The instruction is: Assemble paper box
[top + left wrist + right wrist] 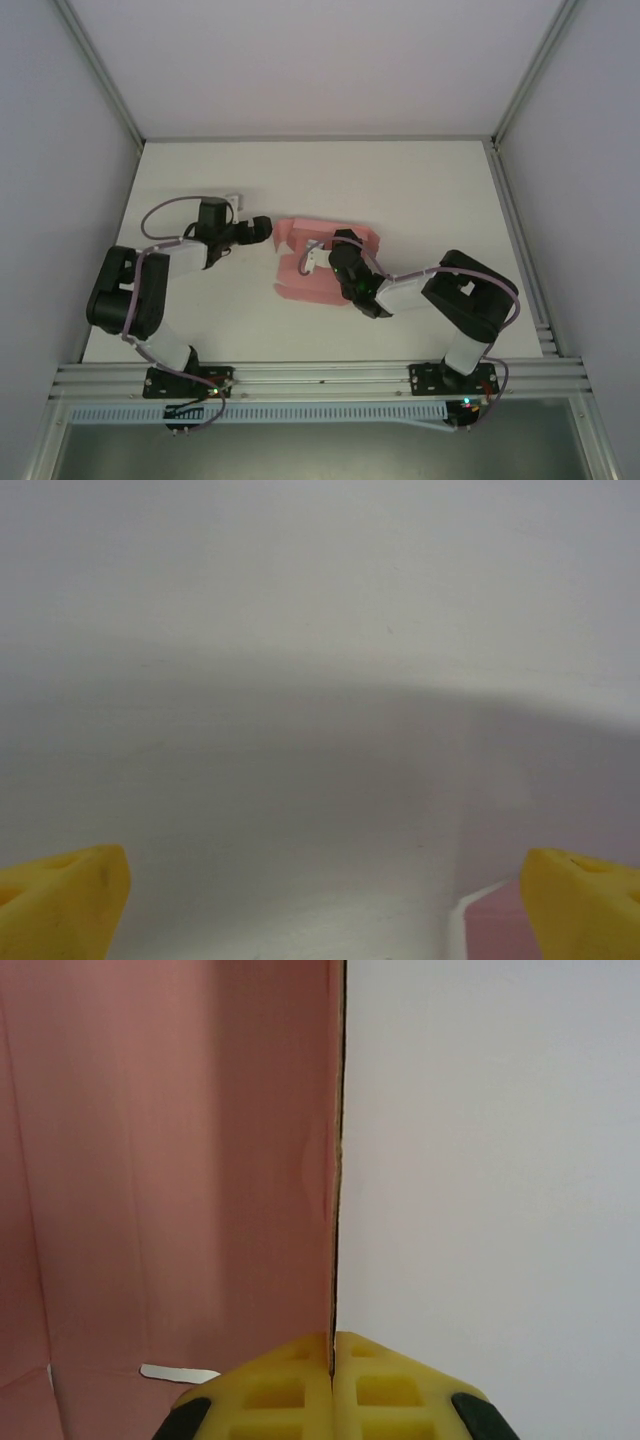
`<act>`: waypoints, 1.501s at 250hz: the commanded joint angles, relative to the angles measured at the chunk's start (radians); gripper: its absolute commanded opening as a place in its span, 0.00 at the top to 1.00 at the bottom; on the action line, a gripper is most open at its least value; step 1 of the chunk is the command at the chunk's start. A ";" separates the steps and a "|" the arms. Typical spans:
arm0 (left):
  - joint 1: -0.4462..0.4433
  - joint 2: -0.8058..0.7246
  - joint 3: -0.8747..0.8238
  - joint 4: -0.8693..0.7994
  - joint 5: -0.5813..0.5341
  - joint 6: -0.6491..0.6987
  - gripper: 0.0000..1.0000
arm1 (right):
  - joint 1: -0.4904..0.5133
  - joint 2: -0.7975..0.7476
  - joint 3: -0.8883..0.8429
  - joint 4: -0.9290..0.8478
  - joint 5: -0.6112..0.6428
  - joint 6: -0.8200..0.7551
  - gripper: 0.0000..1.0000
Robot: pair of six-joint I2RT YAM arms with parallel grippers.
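I see the pink paper box [305,282] lying partly folded near the middle of the white table [430,190], with bare surface all round it and the widest free room toward the far edge and the right side. My right gripper [333,1348] has its yellow fingers [280,1385] pressed together on a thin edge of the card; that edge runs straight away from the tips, pink to its left and white table to its right. My left gripper [325,905] sits just left of the box without touching it, its tips spread wide with nothing between them and a pink corner showing beside one tip
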 commanded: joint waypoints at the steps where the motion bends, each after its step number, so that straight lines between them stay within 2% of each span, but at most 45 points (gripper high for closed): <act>1: -0.015 0.021 0.011 0.113 0.146 0.053 0.00 | 0.008 -0.032 0.007 -0.053 0.009 0.053 1.00; 49: -0.055 0.010 -0.009 0.125 0.187 0.110 0.02 | 0.006 -0.047 0.018 -0.109 -0.003 0.092 1.00; 96: -0.100 -0.012 -0.037 0.123 0.182 0.148 0.04 | 0.006 -0.044 0.033 -0.133 -0.007 0.103 1.00; 182: -0.171 0.036 -0.068 0.244 0.166 0.074 0.05 | 0.006 -0.034 0.051 -0.171 -0.017 0.138 1.00; 249: -0.169 -0.013 -0.080 0.088 0.025 0.098 0.05 | 0.000 -0.057 0.045 -0.202 -0.017 0.154 1.00; 283: -0.169 -0.095 -0.114 0.007 -0.039 0.114 0.13 | -0.003 -0.066 0.044 -0.213 -0.016 0.154 1.00; 323: -0.169 -0.141 -0.123 -0.030 -0.058 0.139 0.21 | -0.006 -0.064 0.046 -0.215 -0.015 0.156 1.00; 344: -0.170 -0.129 -0.116 -0.004 -0.051 0.165 0.22 | -0.006 -0.062 0.046 -0.215 -0.018 0.159 1.00; 376: -0.170 -0.072 -0.068 0.028 0.021 0.203 0.27 | -0.006 -0.065 0.049 -0.223 -0.022 0.164 1.00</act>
